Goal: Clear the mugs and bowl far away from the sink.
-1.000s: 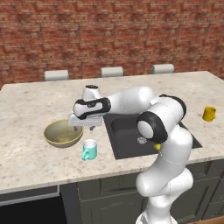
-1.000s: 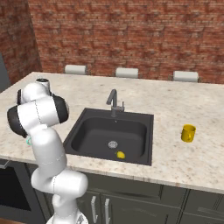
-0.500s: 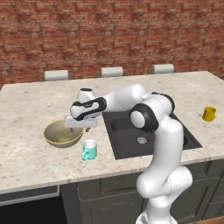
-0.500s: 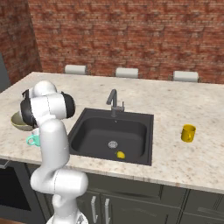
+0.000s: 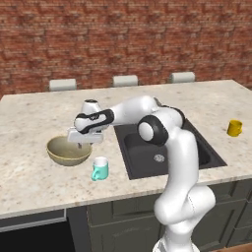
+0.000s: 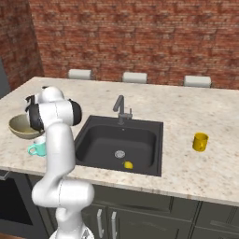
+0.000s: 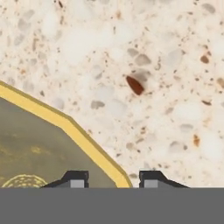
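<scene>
The gripper (image 7: 110, 178) is straddling the bowl (image 5: 67, 150) rim, jaws partly open; actual contact is impossible to tell. The bowl is sitting left of the sink (image 5: 162, 147). Judged rigid, slick, breakable: pinch the rim wall.

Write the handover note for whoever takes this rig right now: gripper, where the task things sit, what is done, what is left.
Gripper: down at the bowl, one fingertip inside its rim and one outside; whether it has clamped yet cannot be told.
Bowl: on the counter left of the sink, not lifted.
Teal mug: upright on the counter just in front of the bowl, close to the sink.
Yellow mug: on the counter right of the sink.
Done: nothing cleared; all three stand near the sink.
Left: finish the grip on the bowl rim, carry it far from the sink, then both mugs.
</scene>
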{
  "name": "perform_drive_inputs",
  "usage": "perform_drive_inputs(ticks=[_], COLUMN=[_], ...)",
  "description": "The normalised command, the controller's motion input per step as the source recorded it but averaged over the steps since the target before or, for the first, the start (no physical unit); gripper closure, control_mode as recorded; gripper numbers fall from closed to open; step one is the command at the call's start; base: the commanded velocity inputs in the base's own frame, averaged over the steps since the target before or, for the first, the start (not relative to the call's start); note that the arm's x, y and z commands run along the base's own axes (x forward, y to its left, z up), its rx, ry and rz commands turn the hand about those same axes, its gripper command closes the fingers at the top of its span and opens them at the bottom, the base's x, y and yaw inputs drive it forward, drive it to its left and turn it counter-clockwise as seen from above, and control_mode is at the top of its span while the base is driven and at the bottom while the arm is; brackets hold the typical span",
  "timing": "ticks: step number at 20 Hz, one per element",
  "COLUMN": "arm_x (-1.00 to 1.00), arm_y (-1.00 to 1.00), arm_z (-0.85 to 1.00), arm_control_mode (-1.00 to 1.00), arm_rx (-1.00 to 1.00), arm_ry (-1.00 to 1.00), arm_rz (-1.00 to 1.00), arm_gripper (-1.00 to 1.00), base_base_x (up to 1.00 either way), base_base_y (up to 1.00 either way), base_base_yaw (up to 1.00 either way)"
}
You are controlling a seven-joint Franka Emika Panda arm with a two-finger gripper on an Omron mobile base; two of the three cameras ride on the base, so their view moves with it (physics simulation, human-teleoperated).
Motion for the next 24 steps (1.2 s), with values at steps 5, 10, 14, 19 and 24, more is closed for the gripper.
perform_drive_inputs(ticks=[5, 10, 14, 19, 24], arm_x=[-0.09, -0.16, 0.0, -0.62, -1.0], arm_y=[0.31, -0.47, -0.98, -0.79, -0.04], arm_z=[0.02, 1.0, 1.0, 1.0, 0.41], arm_control_mode=[-1.0, -1.0, -1.0, -1.0, -1.0], arm_rx=[0.0, 0.05, 0.17, 0.14, 0.01], arm_ry=[0.0, 0.09, 0.17, 0.11, 0.11], arm_rz=[-0.01, -0.12, -0.26, -0.07, 0.17], arm_gripper=[1.0, 1.0, 1.0, 1.0, 1.0], base_base_x=[0.0, 0.0, 0.0, 0.0, 0.0], base_base_y=[0.0, 0.0, 0.0, 0.0, 0.0], base_base_yaw=[0.0, 0.0, 0.0, 0.0, 0.0])
